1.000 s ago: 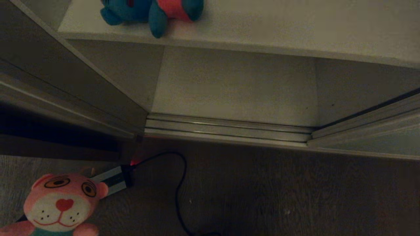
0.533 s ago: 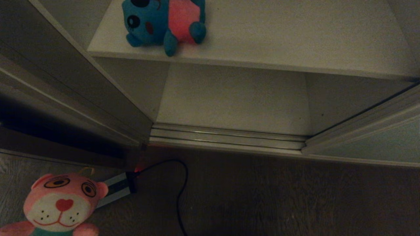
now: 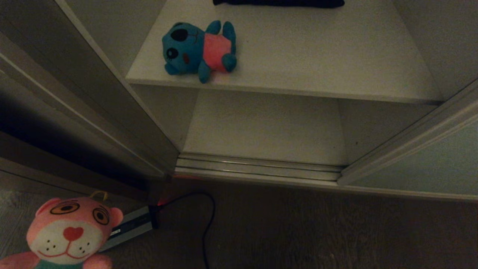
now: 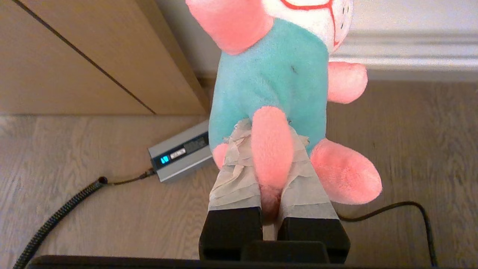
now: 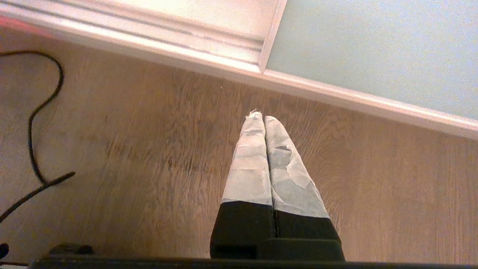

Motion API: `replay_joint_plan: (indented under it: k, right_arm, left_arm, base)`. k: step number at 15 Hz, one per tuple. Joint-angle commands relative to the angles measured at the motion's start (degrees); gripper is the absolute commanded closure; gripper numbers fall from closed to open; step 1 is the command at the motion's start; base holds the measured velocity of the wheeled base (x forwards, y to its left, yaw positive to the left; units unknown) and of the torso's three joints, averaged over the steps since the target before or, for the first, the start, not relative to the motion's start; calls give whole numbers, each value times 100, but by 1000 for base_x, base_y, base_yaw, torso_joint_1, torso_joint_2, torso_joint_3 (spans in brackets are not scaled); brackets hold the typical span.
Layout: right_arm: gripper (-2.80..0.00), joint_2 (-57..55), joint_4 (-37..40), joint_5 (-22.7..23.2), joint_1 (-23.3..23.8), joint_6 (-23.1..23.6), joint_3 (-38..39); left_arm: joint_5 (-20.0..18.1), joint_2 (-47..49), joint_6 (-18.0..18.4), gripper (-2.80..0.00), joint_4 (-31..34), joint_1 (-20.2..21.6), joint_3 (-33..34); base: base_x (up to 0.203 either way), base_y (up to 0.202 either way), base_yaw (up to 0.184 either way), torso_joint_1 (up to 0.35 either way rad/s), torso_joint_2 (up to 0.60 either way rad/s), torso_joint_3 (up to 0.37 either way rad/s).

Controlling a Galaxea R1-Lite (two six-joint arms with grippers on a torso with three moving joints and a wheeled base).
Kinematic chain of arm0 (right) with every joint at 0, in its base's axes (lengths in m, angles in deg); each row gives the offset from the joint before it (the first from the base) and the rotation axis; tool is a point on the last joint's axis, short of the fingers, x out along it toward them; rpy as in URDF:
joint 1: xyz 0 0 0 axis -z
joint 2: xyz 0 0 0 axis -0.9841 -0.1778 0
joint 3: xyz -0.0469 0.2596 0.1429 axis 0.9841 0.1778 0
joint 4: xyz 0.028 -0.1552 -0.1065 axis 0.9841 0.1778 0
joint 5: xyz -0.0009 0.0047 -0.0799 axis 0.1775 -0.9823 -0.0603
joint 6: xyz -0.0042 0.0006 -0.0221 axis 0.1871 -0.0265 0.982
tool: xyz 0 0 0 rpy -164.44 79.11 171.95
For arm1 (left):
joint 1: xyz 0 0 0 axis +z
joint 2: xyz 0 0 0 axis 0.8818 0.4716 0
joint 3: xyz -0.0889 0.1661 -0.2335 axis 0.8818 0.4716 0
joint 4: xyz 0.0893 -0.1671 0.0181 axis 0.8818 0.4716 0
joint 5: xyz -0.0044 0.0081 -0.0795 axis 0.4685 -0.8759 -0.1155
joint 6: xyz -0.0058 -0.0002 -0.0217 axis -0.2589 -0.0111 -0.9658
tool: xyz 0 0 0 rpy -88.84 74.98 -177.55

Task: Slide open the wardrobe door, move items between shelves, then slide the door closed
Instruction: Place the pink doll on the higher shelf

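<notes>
My left gripper [image 4: 269, 130] is shut on a leg of the pink plush toy [image 4: 276, 74], which hangs above the wooden floor. Its white face with the red nose shows at the bottom left of the head view [image 3: 69, 233]. The teal-blue toy [image 3: 199, 50] in a pink shirt lies on its back near the front left of an off-white shelf [image 3: 317, 63]. The shelf below [image 3: 261, 127] is bare. The grey-green sliding wardrobe door [image 3: 422, 168] stands slid to the right, leaving the opening free. My right gripper [image 5: 261, 117] is shut and empty above the floor beside the door [image 5: 373, 48].
A dark folded cloth [image 3: 278, 3] lies at the back of the upper shelf. The ribbed floor track [image 3: 257, 168] runs along the opening. A grey power brick [image 3: 130, 226] with a black cable [image 3: 207, 224] lies on the floor. A brown wood panel [image 4: 74, 56] stands at the left.
The whole head view has shifted: the wardrobe has slid down the picture, bringing the upper shelf, the whole teal-blue toy and the dark cloth into view. The pink toy stays held.
</notes>
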Motion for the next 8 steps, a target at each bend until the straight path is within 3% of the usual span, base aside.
replay_joint_plan:
  k: [1, 8]
  right_arm:
    - [0, 10, 2, 5, 0, 5, 5]
    - [0, 5, 2, 5, 0, 5, 6]
  left_arm:
    - [-1, 9, -15, 0, 2, 0, 0]
    - [-1, 8, -15, 0, 2, 0, 0]
  base:
    - [0, 0, 0, 5, -2, 205]
    - [0, 0, 0, 2, 3, 200]
